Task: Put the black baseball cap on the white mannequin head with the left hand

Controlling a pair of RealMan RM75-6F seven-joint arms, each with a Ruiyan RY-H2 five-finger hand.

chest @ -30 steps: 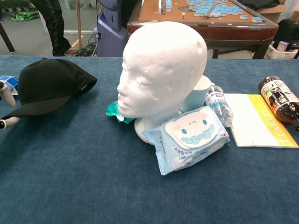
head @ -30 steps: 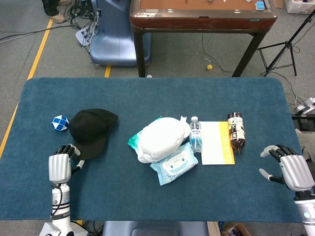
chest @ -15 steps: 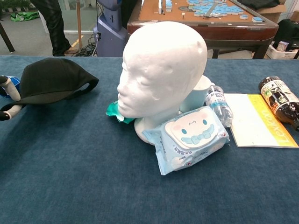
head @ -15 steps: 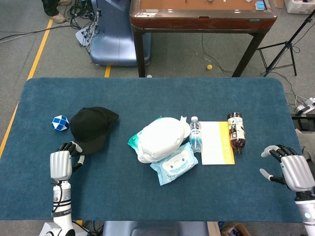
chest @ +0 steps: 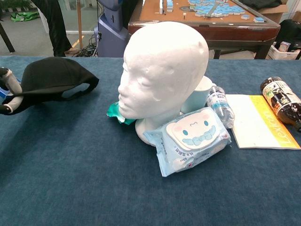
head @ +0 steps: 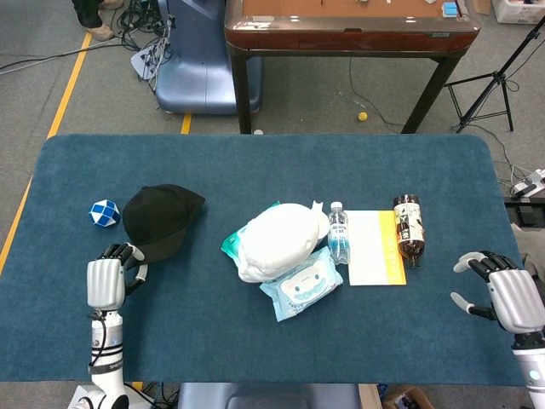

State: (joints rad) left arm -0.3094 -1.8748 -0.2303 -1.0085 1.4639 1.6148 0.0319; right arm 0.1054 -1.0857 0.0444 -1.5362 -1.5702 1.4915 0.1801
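the left hand pinches the black baseball cap by its brim, at nine o'clock of the white mannequin head; the right hand hovers spread at four o'clock.

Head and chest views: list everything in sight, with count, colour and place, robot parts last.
baseball cap: 1, black, table left, brim held
mannequin head: 1, white, table centre
wipes pack: 1, pale blue, against the head's base
teal packet: 1, beside the base
water bottle: 1, clear, right of head
booklet: 1, white-yellow, right of the water bottle
dark bottle: 1, brown, lying at the booklet's right edge
puzzle toy: 1, blue-white, far left
left hand: grips cap brim
right hand: open, near right edge
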